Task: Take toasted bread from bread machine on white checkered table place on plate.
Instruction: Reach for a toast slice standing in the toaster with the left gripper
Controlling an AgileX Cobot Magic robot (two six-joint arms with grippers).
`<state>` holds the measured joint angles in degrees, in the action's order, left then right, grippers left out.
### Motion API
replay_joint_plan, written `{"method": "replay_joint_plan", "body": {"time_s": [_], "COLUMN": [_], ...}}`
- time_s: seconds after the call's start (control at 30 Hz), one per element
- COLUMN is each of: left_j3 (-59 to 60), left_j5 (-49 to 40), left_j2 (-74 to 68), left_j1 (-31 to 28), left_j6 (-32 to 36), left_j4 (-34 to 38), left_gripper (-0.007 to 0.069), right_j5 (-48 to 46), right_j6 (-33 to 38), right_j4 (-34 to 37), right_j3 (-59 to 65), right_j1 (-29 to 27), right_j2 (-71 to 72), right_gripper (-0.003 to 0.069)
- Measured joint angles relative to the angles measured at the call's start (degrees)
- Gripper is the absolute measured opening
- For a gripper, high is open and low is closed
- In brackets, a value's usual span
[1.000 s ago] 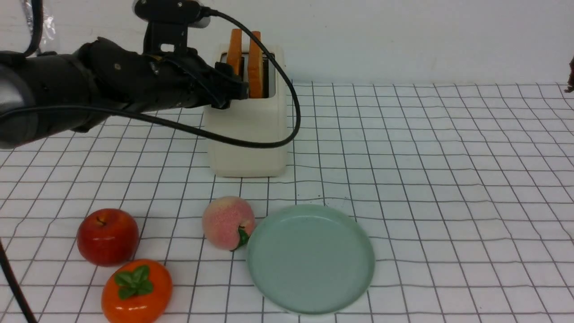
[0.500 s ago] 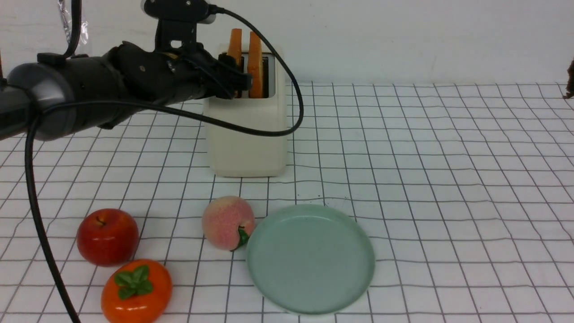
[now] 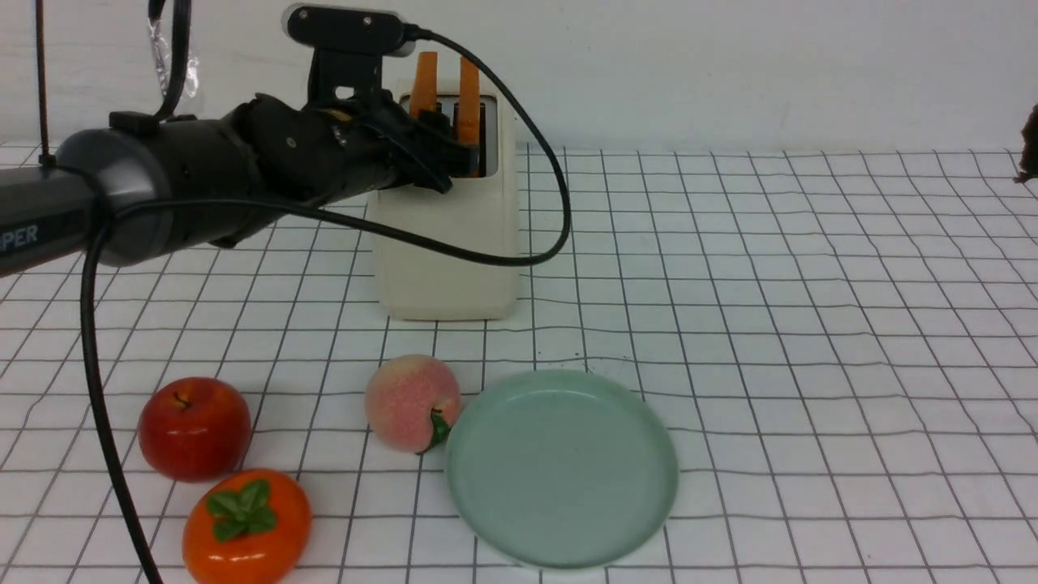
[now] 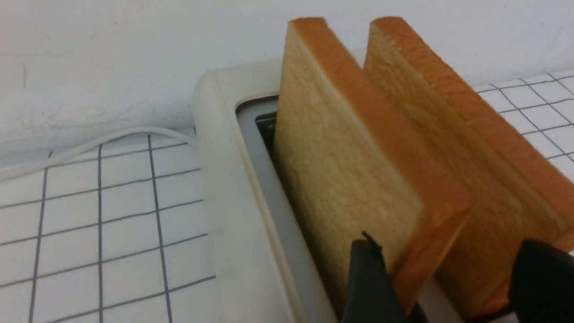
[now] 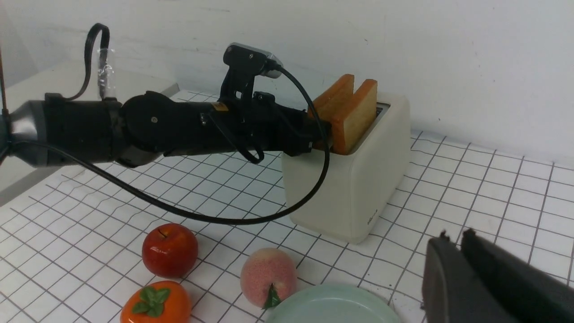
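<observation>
Looks like the pick-up step: left end effector is spread at one toast slice, not clamped. Both slices sit in the toaster. Next I'd squeeze, then pull straight up. Right end effector looks closed.

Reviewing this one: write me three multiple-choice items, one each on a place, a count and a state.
1. Where is the peach?
A) on the plate
B) between toaster and plate
C) in the toaster

2. How many toast slices show?
A) one
B) two
C) four

3. How is the left gripper?
A) shut
B) open
C) out of view

1 B: the peach sits nearer than the toaster, beside the rim of the plate.
2 B: two slices stand in the slots.
3 B: the left gripper's fingers stand apart at the toast.
</observation>
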<state>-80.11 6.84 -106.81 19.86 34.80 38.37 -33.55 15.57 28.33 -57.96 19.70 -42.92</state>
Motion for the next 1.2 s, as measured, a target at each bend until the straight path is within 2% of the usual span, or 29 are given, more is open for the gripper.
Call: {"method": "replay_joint_plan", "body": {"time_s": [0.2,0.47,0.8,1.03,1.1,1.2], "left_j3": [0.00,0.00,-0.06,-0.06,-0.06,-0.06], "left_j5": [5.31,5.73,7.62,9.48,9.95,10.25], "left_j2": [0.00,0.00,-2.57,-3.58,-3.82,-3.89], "left_j1": [0.19,0.37,0.37,0.37,0.37,0.37], "left_j6": [0.00,-2.59,-11.13,-13.25,-13.32,-13.39], "left_j4": [-1.25,-4.40,-15.73,-21.32,-22.23,-22.30], "left_gripper": [0.0374,0.0336,0.0325,0.0209,0.0128,0.0094], "right_j5": [-0.67,-1.04,-1.70,-1.70,-1.70,-1.70], "right_j6": [0.00,0.00,0.00,0.00,0.07,0.16], "right_j4": [0.00,0.00,0.00,0.00,0.00,0.00], "right_j3": [0.00,0.00,0.00,0.00,0.00,0.00], "right_j1": [0.00,0.00,0.00,0.00,0.00,0.00], "right_j2": [0.00,0.00,0.00,0.00,0.00,0.00], "right_gripper": [0.0050,0.0054,0.0064,0.0071,0.0074,0.0076]}}
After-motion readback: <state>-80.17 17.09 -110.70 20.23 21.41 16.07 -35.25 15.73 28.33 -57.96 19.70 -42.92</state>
